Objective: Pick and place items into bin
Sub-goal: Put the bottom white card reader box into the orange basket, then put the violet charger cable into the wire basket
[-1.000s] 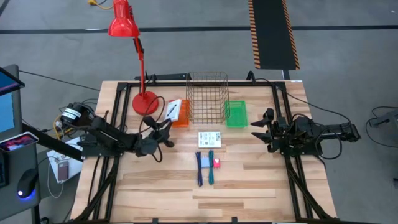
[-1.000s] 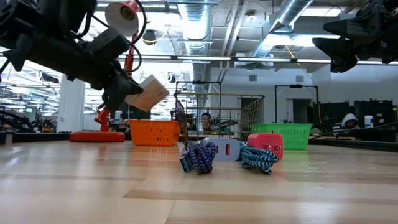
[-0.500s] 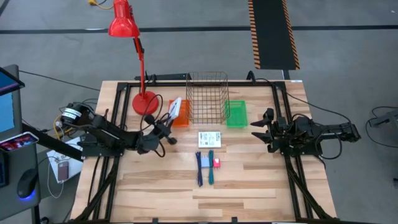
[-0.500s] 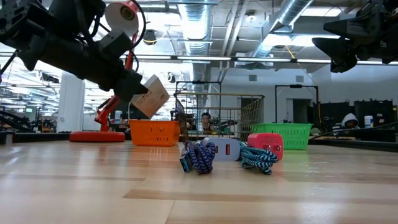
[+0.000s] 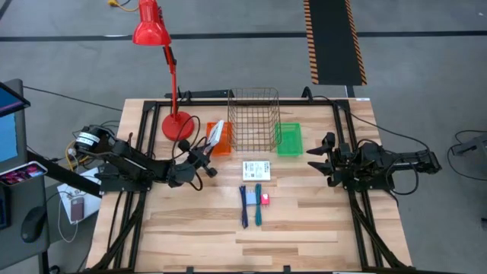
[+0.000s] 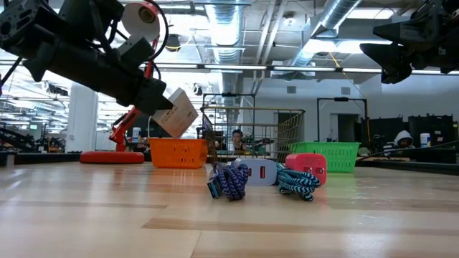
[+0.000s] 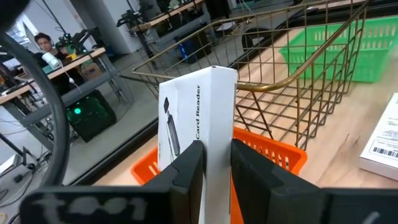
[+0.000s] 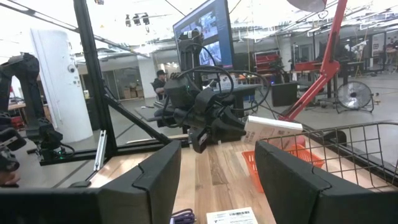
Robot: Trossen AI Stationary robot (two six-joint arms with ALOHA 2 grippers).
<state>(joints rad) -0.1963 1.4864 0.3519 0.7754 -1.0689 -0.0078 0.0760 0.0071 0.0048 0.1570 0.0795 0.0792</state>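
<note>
— What's on the table (image 5: 190, 236) from big to small?

— At the far side I see the wire basket (image 5: 253, 119), flanked by an orange bin (image 5: 221, 144) and a green bin (image 5: 289, 140). A red lamp (image 5: 151, 27) stands by the far left corner.

— And your arms?

— My left gripper (image 5: 207, 151) is clamped on a white box (image 7: 199, 118), holding it in the air right at the orange bin's edge, above its rim. My right gripper (image 5: 319, 160) waits over the right side of the table with its fingers spread apart, carrying nothing.

— The smaller items?

— Another white packet (image 5: 256, 169) lies flat mid-table, near the basket. Just in front of it are two braided cables, blue (image 5: 243, 204) and teal (image 5: 258, 202), with a tiny pink-red block (image 5: 265, 199) beside the teal one. A small pale block (image 6: 259, 172) sits between the cables, I think; the low and high views show it.
</note>
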